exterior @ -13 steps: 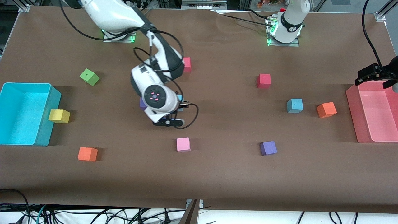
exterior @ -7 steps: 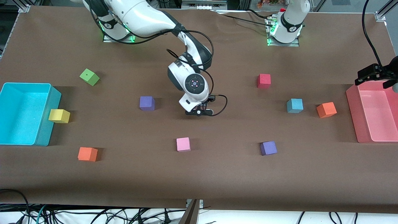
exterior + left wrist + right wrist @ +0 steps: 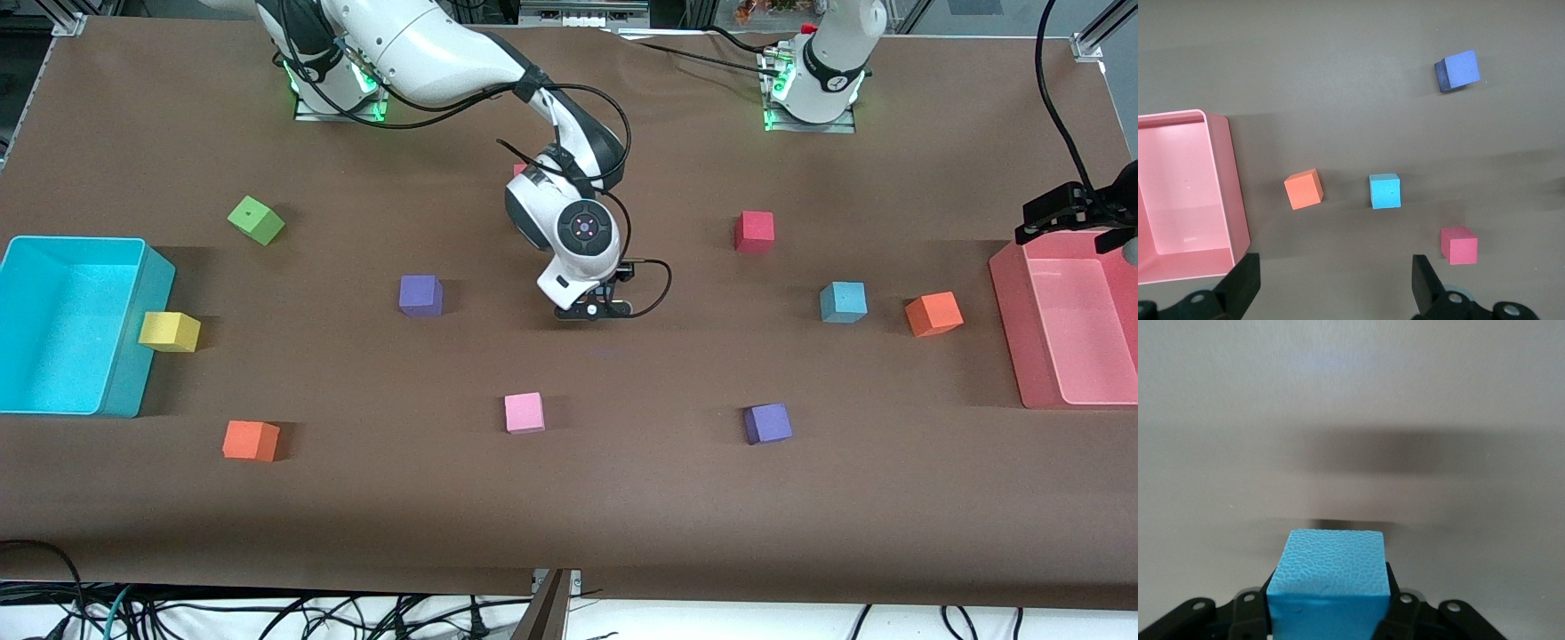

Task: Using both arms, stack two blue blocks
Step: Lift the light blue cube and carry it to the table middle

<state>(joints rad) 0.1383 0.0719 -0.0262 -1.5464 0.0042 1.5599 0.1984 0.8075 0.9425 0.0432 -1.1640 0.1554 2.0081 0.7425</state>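
Your right gripper (image 3: 594,311) has carried its blue block (image 3: 1328,577) away from the purple cube (image 3: 420,294) and now hangs over bare table mid-way along — jaws clamped on the block's sides, so the pickup looks done and the carry is under way. The second blue block (image 3: 843,301) sits ahead of it toward the left arm's end, just beside the orange cube (image 3: 933,313). Your left gripper (image 3: 1331,293) waits high over the pink bin (image 3: 1009,302) — fingers spread, holding nothing.

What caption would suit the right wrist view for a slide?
Right gripper shut on a blue block, carried above the bare brown table.
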